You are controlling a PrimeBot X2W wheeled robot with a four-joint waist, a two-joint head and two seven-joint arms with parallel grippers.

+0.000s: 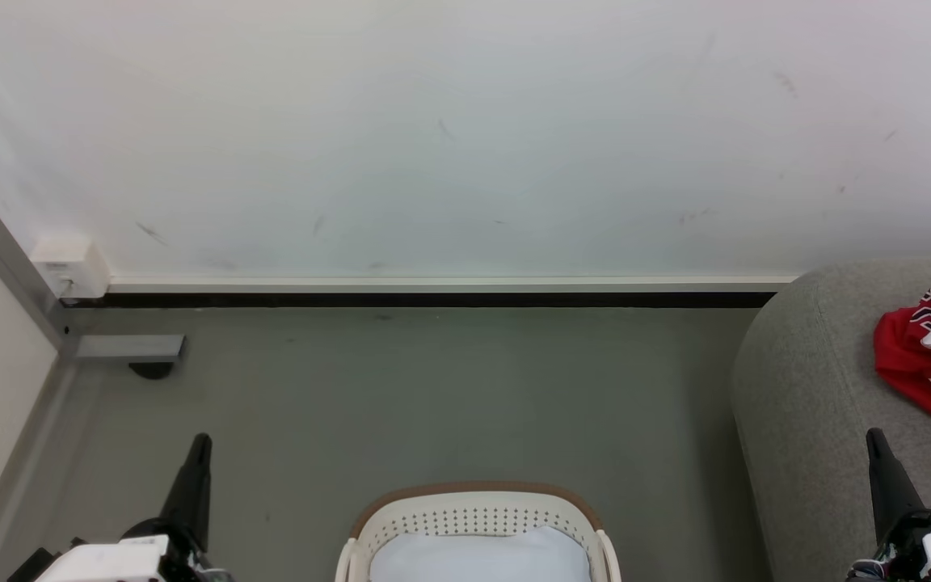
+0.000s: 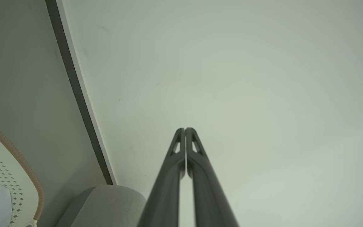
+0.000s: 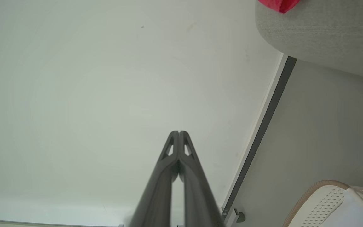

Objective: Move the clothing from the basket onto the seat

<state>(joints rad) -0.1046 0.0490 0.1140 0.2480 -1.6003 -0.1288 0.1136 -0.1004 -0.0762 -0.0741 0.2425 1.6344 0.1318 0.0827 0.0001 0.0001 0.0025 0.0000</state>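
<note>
The red clothing (image 1: pixel 930 356) lies crumpled on the seat (image 1: pixel 805 388), well apart from the basket (image 1: pixel 478 517) on the floor (image 1: pixel 433 404). What I can see of the basket holds a plain white pad (image 1: pixel 478 558), so the job looks done or close to it. The left hand (image 1: pixel 201 443) and the right hand (image 1: pixel 874 438) are both closed tight and empty, aimed at the wall (image 1: pixel 465 145). The basket's near half is cut off, and so is part of the clothing, so I can't count the garments.
</note>
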